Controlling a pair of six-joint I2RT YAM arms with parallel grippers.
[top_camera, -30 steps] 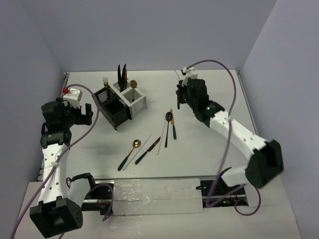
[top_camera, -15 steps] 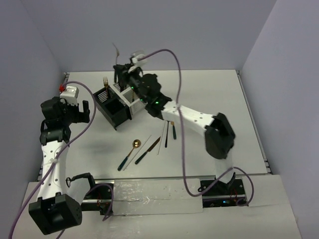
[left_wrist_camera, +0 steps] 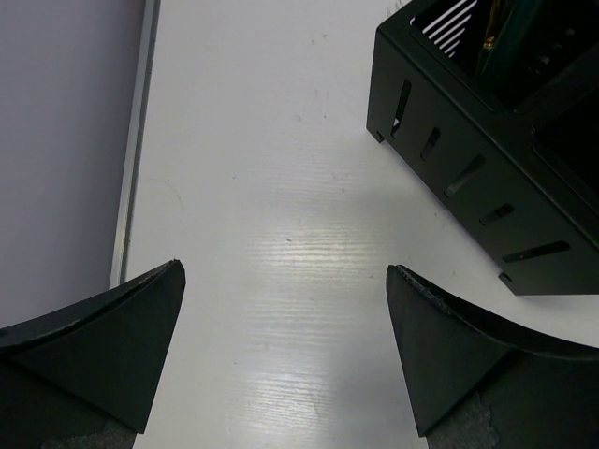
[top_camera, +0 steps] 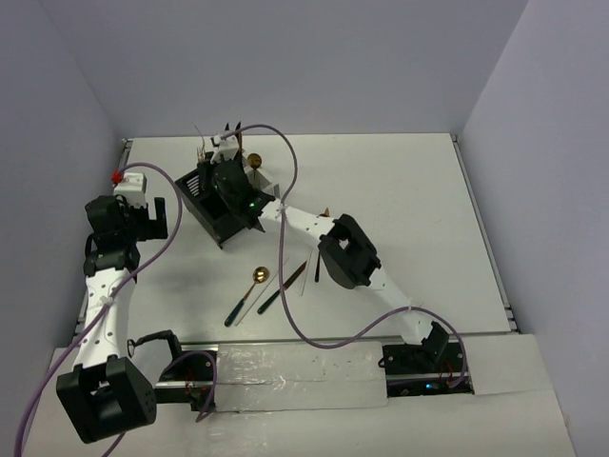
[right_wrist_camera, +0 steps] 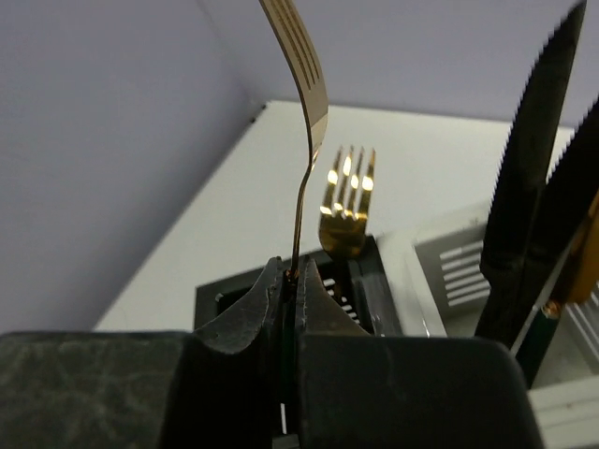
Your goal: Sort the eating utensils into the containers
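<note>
Fingers point(right_wrist_camera: 245, 323) of our right gripper point(right_wrist_camera: 290, 281) are pressing together on the thin stem of a gold fork point(right_wrist_camera: 304, 84), and we are holding it head up over the black caddy point(right_wrist_camera: 220, 301). A second gold fork point(right_wrist_camera: 345, 213) is standing in that caddy, while black knives point(right_wrist_camera: 529, 178) are leaning in the white caddy point(right_wrist_camera: 459, 267) just beside it. Our left gripper point(left_wrist_camera: 284, 309) is hovering with fingers spread above the table point(left_wrist_camera: 281, 140), near the black caddy's slatted wall. A gold spoon point(top_camera: 259, 276) and a dark-handled knife point(top_camera: 283, 288) are lying on the table, apart from both caddies.
</note>
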